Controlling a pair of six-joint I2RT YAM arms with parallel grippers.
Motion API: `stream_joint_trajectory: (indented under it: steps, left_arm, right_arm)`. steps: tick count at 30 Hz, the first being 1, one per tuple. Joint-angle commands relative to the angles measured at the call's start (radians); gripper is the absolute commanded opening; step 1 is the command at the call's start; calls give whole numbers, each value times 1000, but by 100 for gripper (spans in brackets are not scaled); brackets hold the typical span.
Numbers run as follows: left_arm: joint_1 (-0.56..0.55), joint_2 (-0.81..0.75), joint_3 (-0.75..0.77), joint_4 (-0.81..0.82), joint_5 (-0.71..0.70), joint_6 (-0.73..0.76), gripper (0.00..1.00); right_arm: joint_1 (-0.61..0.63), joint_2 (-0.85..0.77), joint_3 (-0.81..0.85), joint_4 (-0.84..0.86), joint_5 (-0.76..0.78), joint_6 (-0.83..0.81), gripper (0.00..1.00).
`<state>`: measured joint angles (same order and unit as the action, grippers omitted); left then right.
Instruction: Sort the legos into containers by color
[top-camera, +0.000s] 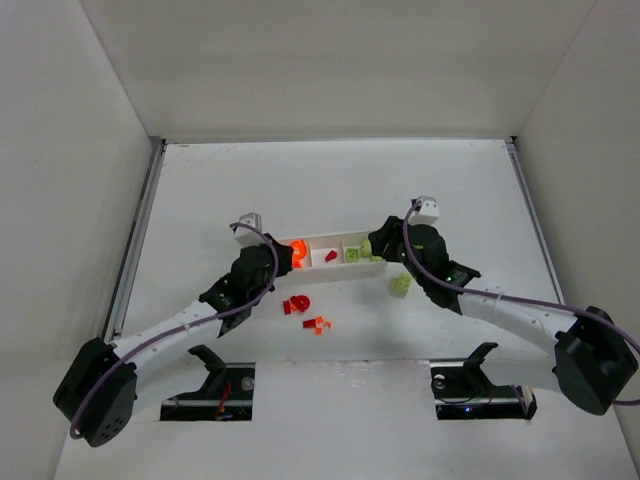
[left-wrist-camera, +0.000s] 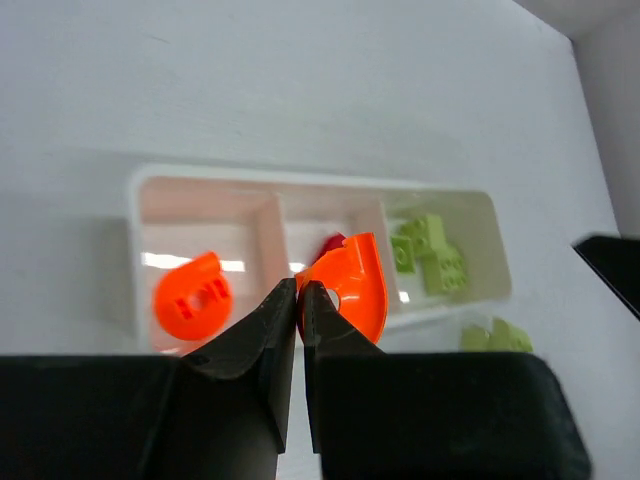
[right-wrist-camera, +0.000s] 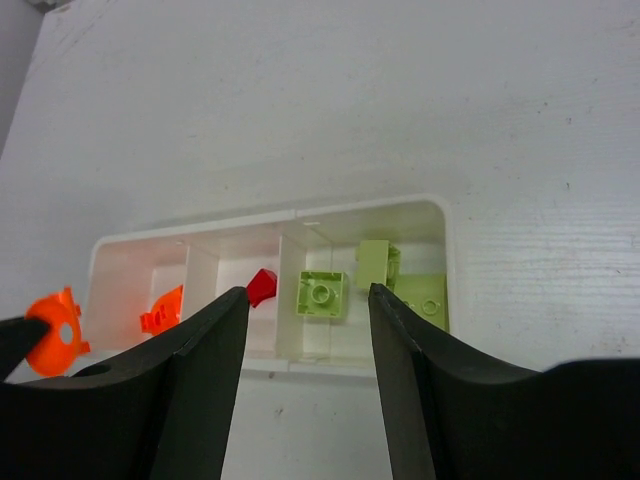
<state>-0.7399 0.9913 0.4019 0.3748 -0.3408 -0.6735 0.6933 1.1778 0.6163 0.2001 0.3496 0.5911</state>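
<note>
Orange lego (left-wrist-camera: 352, 285) edge-up; tray (left-wrist-camera: 300, 178) L-R.

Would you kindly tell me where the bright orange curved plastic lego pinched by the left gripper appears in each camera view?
Top external: the bright orange curved lego sits at the left end of the white tray.
Left wrist: centre, pinched in the left gripper.
Right wrist: far left edge, below mid-height.
Shared landmark: the red lego in the tray's middle compartment.

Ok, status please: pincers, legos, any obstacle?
Left pincer shut on orange lego over tray. Right pincer open, empty. Several legos loose on table. No obstacle seen.
</note>
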Motion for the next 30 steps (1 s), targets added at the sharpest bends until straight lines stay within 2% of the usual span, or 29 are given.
stream_joint_trajectory:
  steps: [1,7,13,17,19,24,30]
  left_arm:
    - [84,1,26,-19,-3,12,4]
    - [144,107,55,4,52,57,7]
    - [141,159,63,22,-6,92,15]
    - [133,150,57,44,-21,101,35]
    - [127,132,54,53,-17,114,39]
    - [101,66,45,58,-10,135,44]
    - [78,23,-3,90,-10,149,45]
  right_arm:
    - [-4,-21,-15,56,29,13,58]
    - [-1,-96,-90,18,130,44,61]
    - [15,-208,-156,-200,302,166,65]
    - [22,-247,-176,-329,302,274,66]
    - [24,-251,-178,-373,287,302,66]
    - [25,-187,-153,-472,240,319,67]
    - [74,-92,-109,-461,216,309,66]
